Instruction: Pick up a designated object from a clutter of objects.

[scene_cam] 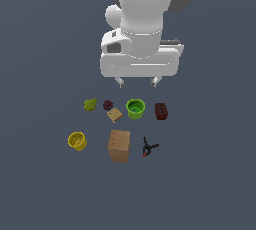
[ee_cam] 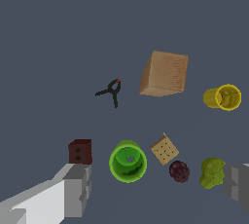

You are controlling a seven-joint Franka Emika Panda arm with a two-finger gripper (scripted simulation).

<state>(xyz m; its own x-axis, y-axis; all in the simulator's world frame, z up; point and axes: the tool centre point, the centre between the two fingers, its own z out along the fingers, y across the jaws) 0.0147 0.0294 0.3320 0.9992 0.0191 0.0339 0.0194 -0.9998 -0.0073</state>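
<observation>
The small yellow cup point(scene_cam: 77, 141) point(ee_cam: 222, 97) stands on the grey floor at the exterior view's left, apart from the other items. My gripper point(scene_cam: 137, 81) point(ee_cam: 158, 189) hangs open well above the clutter, roughly over the green cup point(scene_cam: 135, 108) point(ee_cam: 128, 161), with nothing between its fingers point(ee_cam: 78, 189). Around the green cup lie a tan cracker-like square point(scene_cam: 114, 115) point(ee_cam: 164, 149), a dark berry point(scene_cam: 107, 105) point(ee_cam: 179, 171), a green pear point(scene_cam: 90, 105) point(ee_cam: 212, 172) and a dark red brick point(scene_cam: 161, 111) point(ee_cam: 80, 151).
A tan box point(scene_cam: 119, 145) point(ee_cam: 164, 73) stands just to the exterior view's right of the yellow cup. A black clamp point(scene_cam: 148, 147) point(ee_cam: 112, 91) lies beyond it on that side. The floor is plain dark grey all round.
</observation>
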